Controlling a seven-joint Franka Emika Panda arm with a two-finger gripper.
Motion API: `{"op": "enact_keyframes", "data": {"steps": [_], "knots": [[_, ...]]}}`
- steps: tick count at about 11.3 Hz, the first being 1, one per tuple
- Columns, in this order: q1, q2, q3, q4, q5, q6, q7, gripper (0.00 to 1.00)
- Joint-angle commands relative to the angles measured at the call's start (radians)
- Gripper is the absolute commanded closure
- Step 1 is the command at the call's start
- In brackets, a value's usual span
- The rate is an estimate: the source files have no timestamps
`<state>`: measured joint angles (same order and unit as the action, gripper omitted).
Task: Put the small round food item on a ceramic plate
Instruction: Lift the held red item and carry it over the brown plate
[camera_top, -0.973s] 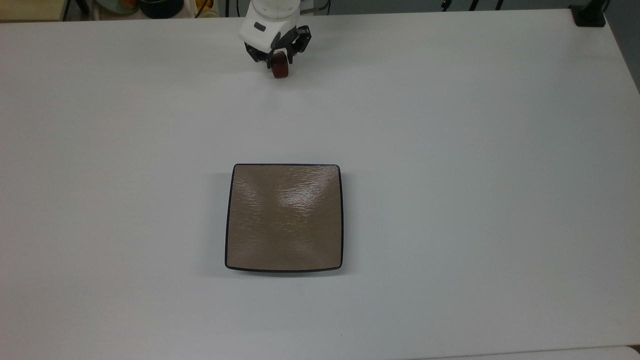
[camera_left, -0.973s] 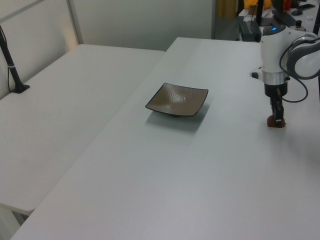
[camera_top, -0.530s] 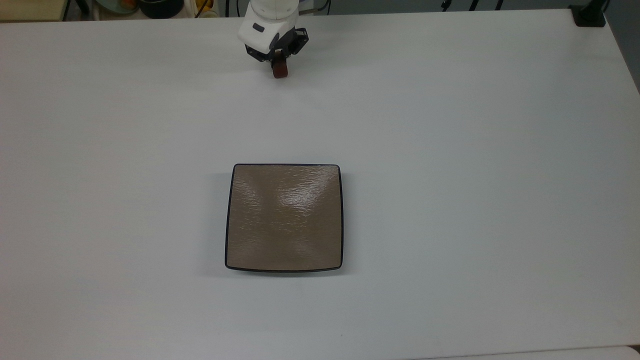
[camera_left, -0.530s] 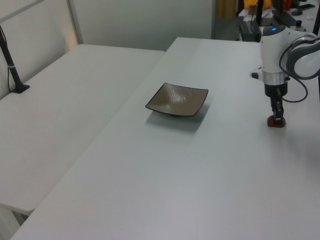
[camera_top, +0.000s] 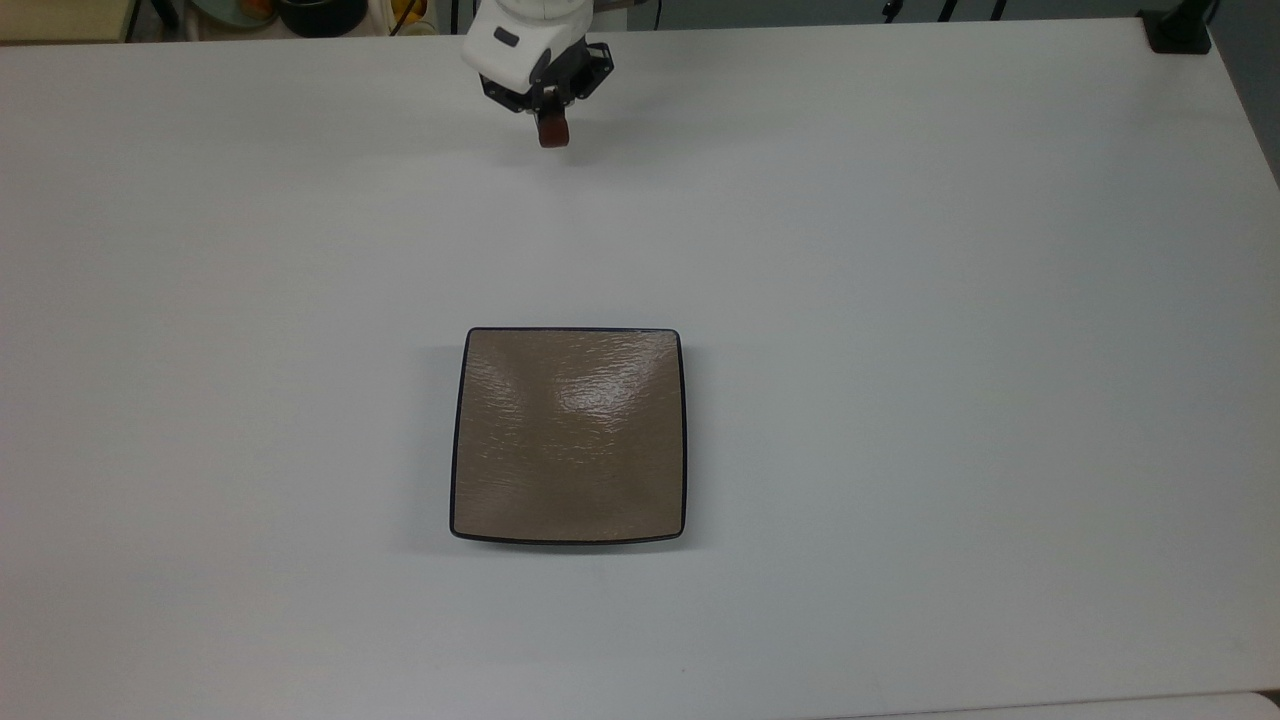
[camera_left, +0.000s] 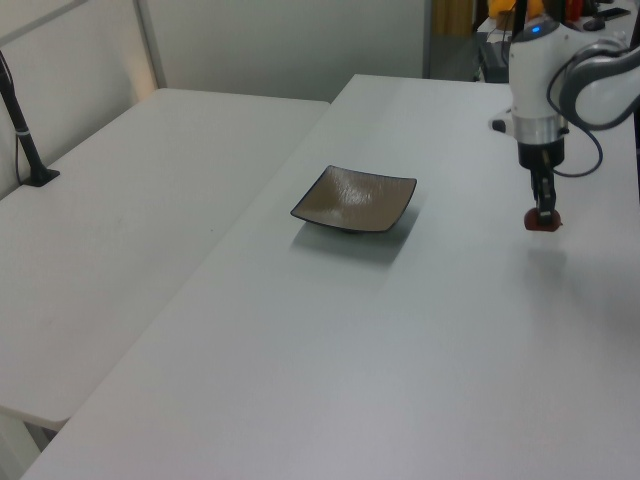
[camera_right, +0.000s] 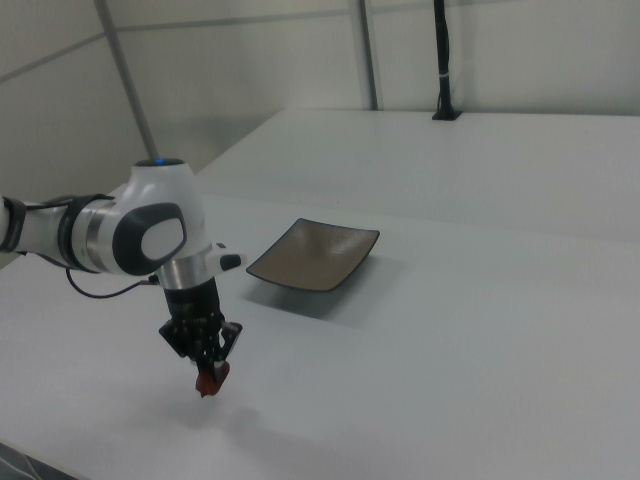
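Tool (camera_top: 551, 118) clenched on the small round food item (camera_top: 552, 132) (lifted clear of the white tabletop (camera_top: 900, 300)); ceramic plate (camera_top: 568, 436) well apart from the tool, bare

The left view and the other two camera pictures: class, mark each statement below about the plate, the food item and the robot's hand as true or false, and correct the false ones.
1. The hand grips the small round food item. True.
2. The food item rests on the table. False: it hangs clear of the surface, with its shadow beneath it in the left view.
3. The ceramic plate has nothing on it. True.
4. The plate is round and white. False: it is square, tan-brown, with a dark rim.
5. The hand hovers directly over the plate. False: it is well off to one side, near the top view's upper edge.
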<state>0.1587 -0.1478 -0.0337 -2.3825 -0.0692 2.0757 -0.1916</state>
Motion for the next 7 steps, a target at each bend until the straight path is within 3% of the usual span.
{"op": "enact_keyframes", "data": {"steps": [1,7], "knots": [[0.005,0.002,-0.005,0.171,-0.012,-0.142,-0.020,0.81],[0.004,0.128,-0.005,0.639,0.037,-0.422,-0.006,0.81]]}}
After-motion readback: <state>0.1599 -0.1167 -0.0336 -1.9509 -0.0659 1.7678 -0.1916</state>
